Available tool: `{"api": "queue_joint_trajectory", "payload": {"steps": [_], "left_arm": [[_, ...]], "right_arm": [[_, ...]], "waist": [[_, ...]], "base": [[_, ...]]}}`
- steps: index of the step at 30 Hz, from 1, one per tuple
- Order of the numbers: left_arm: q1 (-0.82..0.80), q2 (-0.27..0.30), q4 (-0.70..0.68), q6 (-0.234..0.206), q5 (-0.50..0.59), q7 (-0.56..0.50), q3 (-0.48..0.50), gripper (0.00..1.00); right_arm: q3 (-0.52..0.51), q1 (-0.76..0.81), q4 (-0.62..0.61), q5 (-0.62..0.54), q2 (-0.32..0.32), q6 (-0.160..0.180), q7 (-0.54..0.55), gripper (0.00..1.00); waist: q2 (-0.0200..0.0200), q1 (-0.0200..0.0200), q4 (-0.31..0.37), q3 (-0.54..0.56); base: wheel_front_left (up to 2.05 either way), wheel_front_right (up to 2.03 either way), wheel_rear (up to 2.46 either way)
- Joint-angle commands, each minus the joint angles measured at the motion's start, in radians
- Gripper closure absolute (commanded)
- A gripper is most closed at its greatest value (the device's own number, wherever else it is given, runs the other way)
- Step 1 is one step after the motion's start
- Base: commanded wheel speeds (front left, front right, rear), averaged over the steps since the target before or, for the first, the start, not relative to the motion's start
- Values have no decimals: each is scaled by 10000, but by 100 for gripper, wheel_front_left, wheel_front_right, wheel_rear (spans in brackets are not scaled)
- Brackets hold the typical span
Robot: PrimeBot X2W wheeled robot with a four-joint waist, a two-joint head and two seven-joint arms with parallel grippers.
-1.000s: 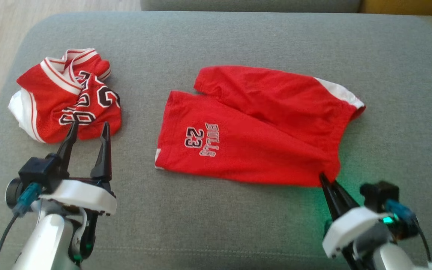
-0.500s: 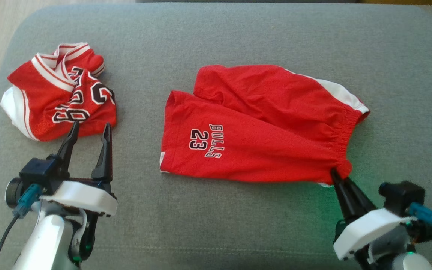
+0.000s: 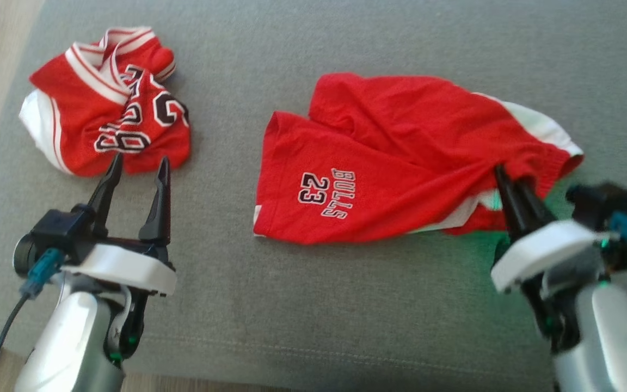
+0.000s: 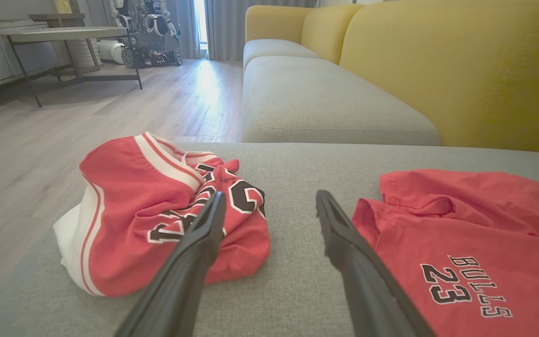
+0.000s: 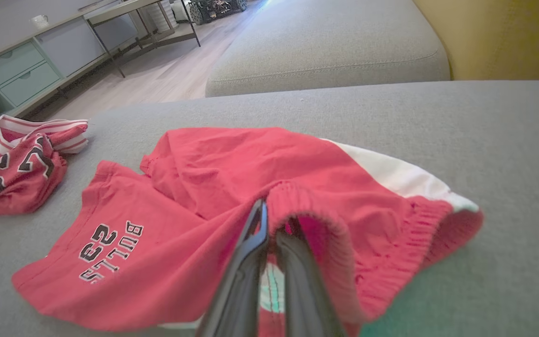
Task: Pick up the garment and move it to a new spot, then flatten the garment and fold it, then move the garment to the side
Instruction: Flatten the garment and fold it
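The garment, red shorts (image 3: 389,158) printed "BULLS 23", lies spread on the grey cushion (image 3: 302,305), leg openings to the left and elastic waistband to the right. My right gripper (image 3: 501,175) is shut on the near waistband edge and holds it lifted, so the white side stripe shows beneath. In the right wrist view the shut fingers (image 5: 269,220) pinch the bunched waistband of the shorts (image 5: 194,187). Left of the shorts (image 4: 461,234), my left gripper (image 3: 138,163) stands open and holds nothing, its tips (image 4: 269,206) just short of a crumpled red jersey (image 3: 106,120).
The crumpled red-and-white jersey (image 4: 157,206) lies at the cushion's far left, near its edge. Wooden floor (image 4: 63,121) lies beyond that edge. A yellow sofa back (image 4: 461,70) and another grey seat (image 5: 325,51) stand behind; a table (image 4: 63,35) is farther off.
The right gripper has raised the waistband corner off the cushion and drawn it inward over the shorts, baring the white side stripe. The head camera has shifted. The left gripper has held still.
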State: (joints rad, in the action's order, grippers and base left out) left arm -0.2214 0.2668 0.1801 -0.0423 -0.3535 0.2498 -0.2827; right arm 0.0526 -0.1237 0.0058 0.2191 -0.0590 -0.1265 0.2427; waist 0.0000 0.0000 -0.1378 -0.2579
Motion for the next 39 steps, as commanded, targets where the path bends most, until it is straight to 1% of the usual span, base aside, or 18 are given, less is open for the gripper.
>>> {"api": "queue_joint_trajectory", "payload": {"steps": [1, 9, 16, 17, 18, 22, 26, 32, 39], "left_arm": [[-543, 161, -292, 70, 104, 120, 390, 0], [-982, -170, -208, 343, 261, 120, 546, 0], [-1095, -426, -91, 547, 515, 120, 722, 0], [-1105, -455, -74, 575, 551, 120, 743, 0], [-1109, -476, -59, 597, 585, 120, 774, 0], [-1039, -553, 12, 674, 704, 120, 898, 0], [-902, -593, 75, 737, 805, 120, 1006, 0], [-650, -569, 151, 749, 924, 120, 1175, 0], [-433, -538, 216, 723, 977, 120, 1293, 0]], "right_arm": [[159, -693, -93, 50, -166, -42, -73, 100], [-44, -2748, 1983, 122, -782, -42, -267, 100], [-28, -3974, 3716, 147, -1139, -42, -899, 100], [4, -4075, 3897, 125, -1172, -42, -1013, 73], [56, -4150, 4057, 122, -1189, -42, -1125, 0], [249, -4124, 4453, 142, -1213, -42, -1490, 0], [295, -3671, 4306, 172, -1179, -42, -1872, 0], [167, -2592, 3279, 233, -986, -42, -2132, 0], [86, -1429, 2220, 323, -840, -42, -1609, 0]], "waist": [[0, 0, -208, -261], [0, 0, -632, -889], [0, 0, -679, -1009], [0, 0, -664, -1009], [0, 0, -629, -1000], [0, 0, -427, -852], [0, 0, -183, -622], [0, 0, 196, -233], [0, 0, 449, 130]], "base": [[0, 0, 0], [0, 0, 0], [0, 0, 0], [0, 0, 0], [0, 0, 0], [0, 0, 0], [0, 0, 0], [0, 0, 0], [0, 0, 0]]}}
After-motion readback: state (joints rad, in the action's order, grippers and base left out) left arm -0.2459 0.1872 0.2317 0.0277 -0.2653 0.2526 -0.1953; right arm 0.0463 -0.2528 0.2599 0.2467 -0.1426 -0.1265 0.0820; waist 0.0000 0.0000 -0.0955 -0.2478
